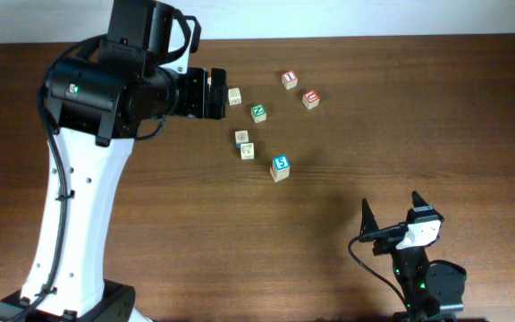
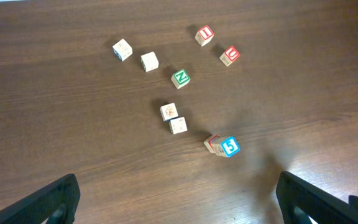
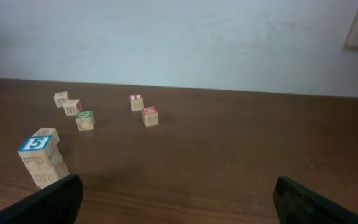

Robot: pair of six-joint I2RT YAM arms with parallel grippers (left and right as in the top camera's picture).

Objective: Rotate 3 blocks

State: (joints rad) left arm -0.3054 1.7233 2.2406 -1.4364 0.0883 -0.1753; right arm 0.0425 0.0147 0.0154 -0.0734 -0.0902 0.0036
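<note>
Two pale-wood blocks (image 1: 241,137) (image 1: 247,151) lie side by side mid-table, also seen in the left wrist view (image 2: 169,111) (image 2: 178,125). A block with a blue 5 face (image 1: 280,166) (image 2: 229,146) (image 3: 35,144) sits nearer the front and seems to stand on another cube. Farther back lies another pale block (image 1: 234,96) (image 2: 149,61), with one more pale block (image 2: 122,49) to its left. My left gripper (image 1: 215,94) (image 2: 179,205) hovers high over the back of the group, open and empty. My right gripper (image 1: 392,204) (image 3: 179,199) stands open and empty at the front right, away from all the blocks.
A green-letter N cube (image 1: 258,113) (image 2: 180,78) and two red-faced cubes (image 1: 290,80) (image 1: 310,99) lie behind and to the right of the pale ones. The left arm's white column (image 1: 70,224) rises at the front left. The wooden table (image 1: 436,107) carries everything.
</note>
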